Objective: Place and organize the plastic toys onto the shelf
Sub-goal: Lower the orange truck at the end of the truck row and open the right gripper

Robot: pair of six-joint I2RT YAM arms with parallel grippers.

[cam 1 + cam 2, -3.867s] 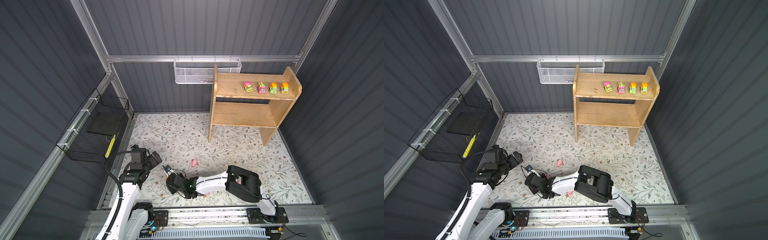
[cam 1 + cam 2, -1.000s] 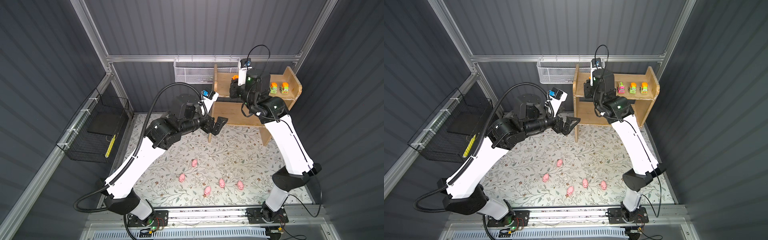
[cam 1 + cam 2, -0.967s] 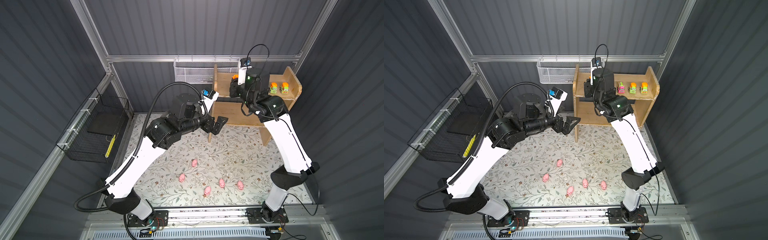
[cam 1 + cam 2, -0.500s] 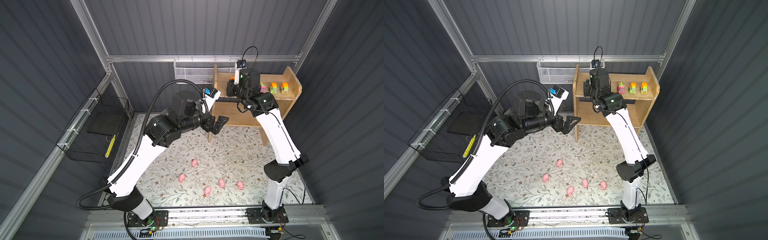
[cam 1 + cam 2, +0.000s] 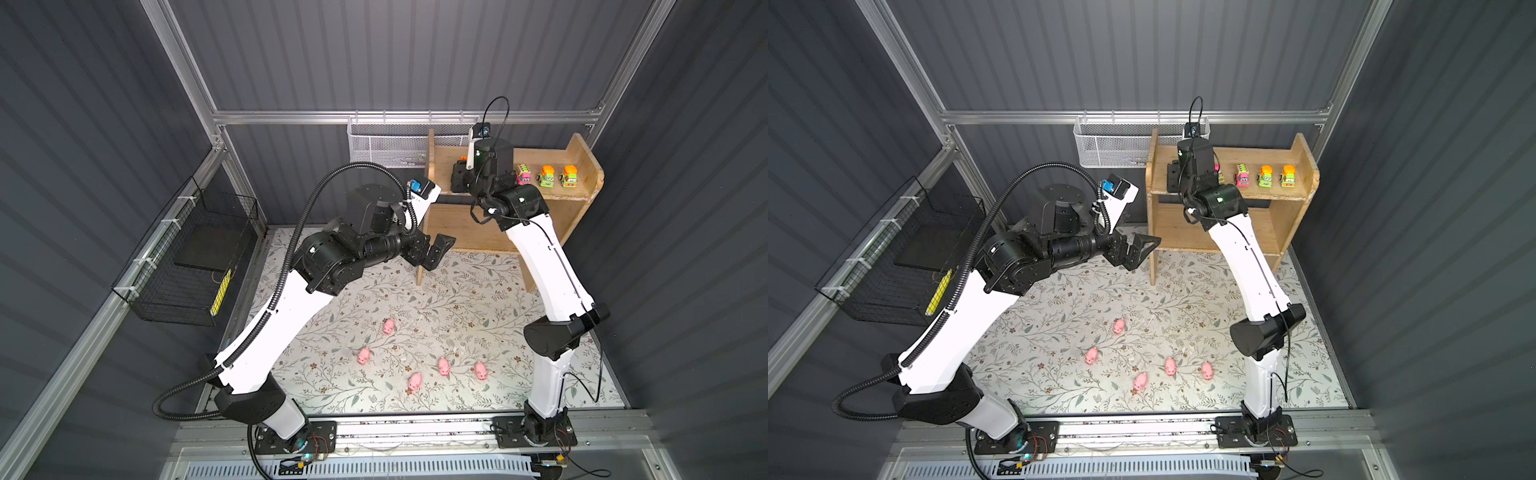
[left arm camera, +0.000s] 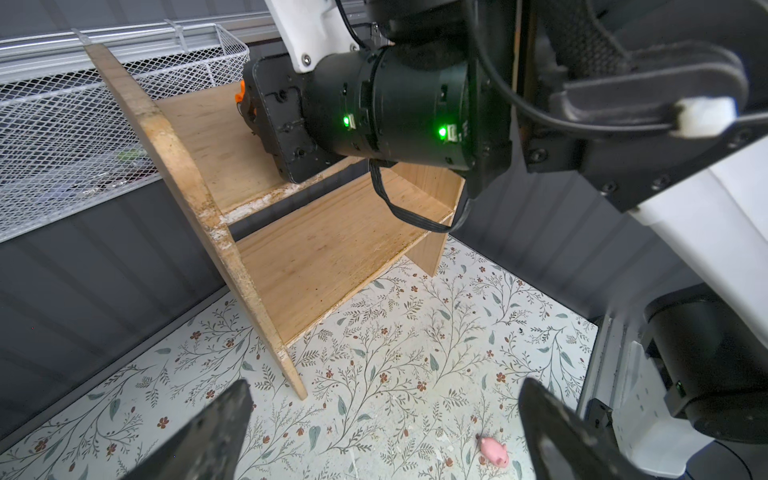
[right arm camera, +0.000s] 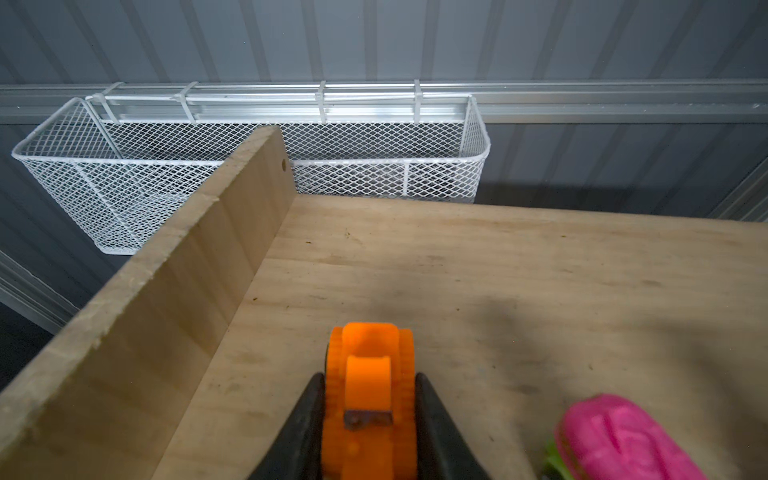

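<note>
Fingers of our right arm [image 7: 436, 436] pinch a small orange plastic toy vehicle [image 7: 370, 395] at the top tier of the light wooden shelf [image 7: 457, 270]; our left fingers [image 6: 208, 436] hang spread, empty.

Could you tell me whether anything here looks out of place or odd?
Nothing looks damaged or spilled. The five pink pigs lie scattered on the floral mat, off the shelf, whose lower tier is bare and whose front edges are worn whitish. The right pincer is shut on an orange vehicle at the top tier.
</note>
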